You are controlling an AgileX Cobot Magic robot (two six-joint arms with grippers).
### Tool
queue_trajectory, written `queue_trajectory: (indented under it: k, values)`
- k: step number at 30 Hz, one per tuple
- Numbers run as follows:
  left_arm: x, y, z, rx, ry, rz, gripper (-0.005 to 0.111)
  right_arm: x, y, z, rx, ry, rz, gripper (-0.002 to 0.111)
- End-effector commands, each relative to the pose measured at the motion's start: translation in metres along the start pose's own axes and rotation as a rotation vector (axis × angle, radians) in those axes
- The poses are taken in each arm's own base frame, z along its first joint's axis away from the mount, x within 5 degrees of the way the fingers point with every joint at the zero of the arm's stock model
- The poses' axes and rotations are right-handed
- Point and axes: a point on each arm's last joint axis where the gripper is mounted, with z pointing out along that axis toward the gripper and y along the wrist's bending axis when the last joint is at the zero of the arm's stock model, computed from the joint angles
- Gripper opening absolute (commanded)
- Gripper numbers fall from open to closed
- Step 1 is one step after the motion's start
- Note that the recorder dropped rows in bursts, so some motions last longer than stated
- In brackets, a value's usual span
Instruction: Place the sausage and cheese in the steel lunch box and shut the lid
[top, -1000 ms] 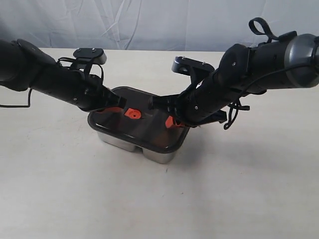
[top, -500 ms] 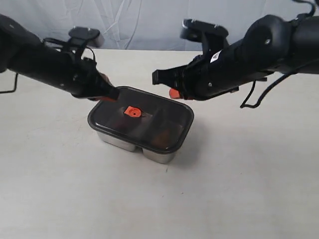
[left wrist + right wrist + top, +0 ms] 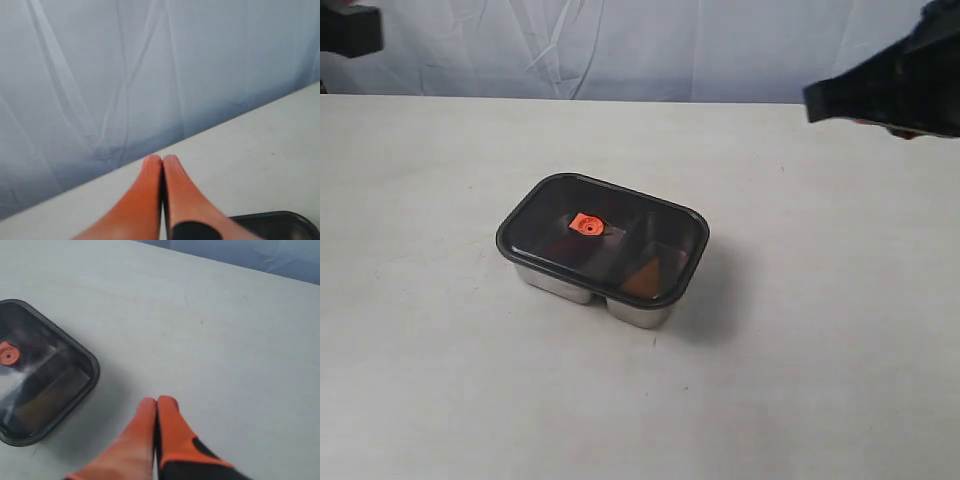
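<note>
The steel lunch box [image 3: 638,312] sits mid-frame in the exterior view on the pale counter [image 3: 800,380]. Its dark see-through lid [image 3: 620,215] is seated flat, with an orange valve [image 3: 586,226] left of its middle. Through the lid, the cheese [image 3: 645,278] shows as an orange wedge in the right compartment. The left fingers [image 3: 150,195] and right fingers [image 3: 172,432] are pressed together and hold nothing, well apart from the box.

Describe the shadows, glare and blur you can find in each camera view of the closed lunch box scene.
Exterior view: the shiny stainless-steel lunch box casts a soft shadow rightward on the pale table. Left wrist view: the left gripper, orange jaws shut, looks soft near the lens. Right wrist view: pale glare streaks the dark tinted see-through lid; the right gripper is equally soft.
</note>
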Motion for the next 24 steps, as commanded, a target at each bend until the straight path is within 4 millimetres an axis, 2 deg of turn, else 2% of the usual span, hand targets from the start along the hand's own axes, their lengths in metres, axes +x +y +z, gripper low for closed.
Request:
queue_trajectory:
  k: [1, 5, 9, 17, 24]
  values:
    - [0.012, -0.005, -0.037, -0.034, -0.054, 0.084, 0.000, 0.026, -0.014, -0.018, 0.053, -0.014, 0.034, -0.001]
    - [0.014, -0.009, -0.052, -0.023, -0.079, 0.092, 0.000, 0.053, -0.017, -0.014, 0.043, -0.004, 0.061, -0.001]
    - [0.011, -0.009, -0.058, -0.027, -0.101, 0.096, 0.000, 0.071, -0.014, -0.006, 0.015, 0.069, 0.197, -0.001]
    - [0.011, -0.009, -0.058, -0.027, -0.103, 0.096, 0.000, 0.071, -0.009, -0.005, -0.038, 0.066, 0.251, -0.001]
    - [0.011, -0.009, -0.058, -0.027, -0.103, 0.096, 0.000, 0.065, -0.013, -0.005, -0.002, -0.002, 0.208, -0.001]
